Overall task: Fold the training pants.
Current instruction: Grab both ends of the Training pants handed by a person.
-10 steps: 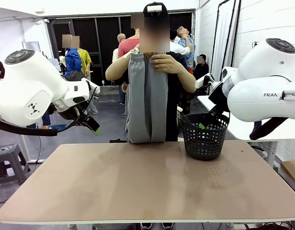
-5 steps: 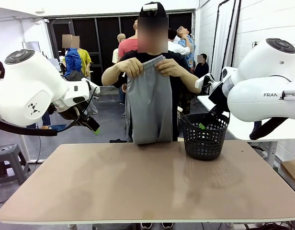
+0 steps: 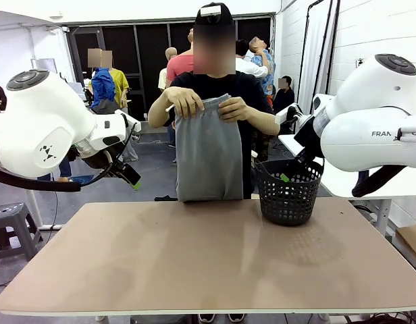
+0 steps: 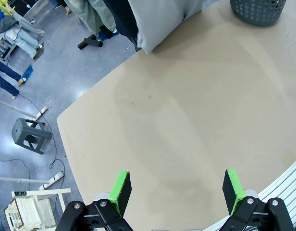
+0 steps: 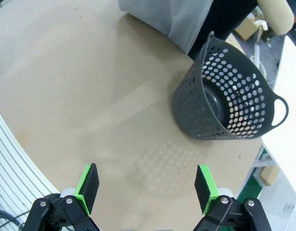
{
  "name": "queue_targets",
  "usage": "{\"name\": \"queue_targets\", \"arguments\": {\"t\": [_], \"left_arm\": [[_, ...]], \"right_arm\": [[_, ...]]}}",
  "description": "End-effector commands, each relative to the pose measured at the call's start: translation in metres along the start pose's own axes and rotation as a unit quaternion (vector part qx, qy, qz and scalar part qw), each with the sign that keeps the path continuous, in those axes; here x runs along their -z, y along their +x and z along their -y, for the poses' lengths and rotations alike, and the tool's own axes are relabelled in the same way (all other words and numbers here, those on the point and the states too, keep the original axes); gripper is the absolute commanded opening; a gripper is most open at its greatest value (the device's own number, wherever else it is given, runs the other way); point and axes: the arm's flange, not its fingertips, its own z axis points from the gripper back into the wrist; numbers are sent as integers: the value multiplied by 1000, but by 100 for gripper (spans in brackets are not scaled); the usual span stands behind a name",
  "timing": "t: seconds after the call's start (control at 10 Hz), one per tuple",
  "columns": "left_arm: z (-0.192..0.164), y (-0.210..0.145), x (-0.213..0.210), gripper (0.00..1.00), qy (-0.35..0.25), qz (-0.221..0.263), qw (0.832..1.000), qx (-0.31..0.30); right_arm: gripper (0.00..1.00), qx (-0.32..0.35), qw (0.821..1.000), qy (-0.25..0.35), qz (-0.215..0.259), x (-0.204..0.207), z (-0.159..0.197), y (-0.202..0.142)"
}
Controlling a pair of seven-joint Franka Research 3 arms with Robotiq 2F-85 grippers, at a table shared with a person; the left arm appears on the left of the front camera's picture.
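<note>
While a person (image 3: 252, 88) holds the light grey soft-fabric training pants (image 3: 208, 158) over the worktop's (image 3: 194, 263) far edge, both jaws stand spread: best lay fabric flat first.

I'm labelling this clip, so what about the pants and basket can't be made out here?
- Front view: whether the training pants touch the table; their lower end meets its far edge.
- Left wrist and right wrist views: the pants' upper part, cut off by the top edge.
- Front view: the floor of the black basket, hidden by its own mesh wall.
</note>
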Motion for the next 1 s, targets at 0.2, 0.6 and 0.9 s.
{"name": "queue_targets", "arguments": {"t": [0.2,0.6,0.9], "left_arm": [[-1,0,0,100,1,0,1000,5],[-1,0,0,100,1,0,1000,5],[-1,0,0,100,1,0,1000,5]], "right_arm": [[100,1,1000,2,-1,0,0,0],[100,1,1000,2,-1,0,0,0],[100,1,1000,2,-1,0,0,0]]}}
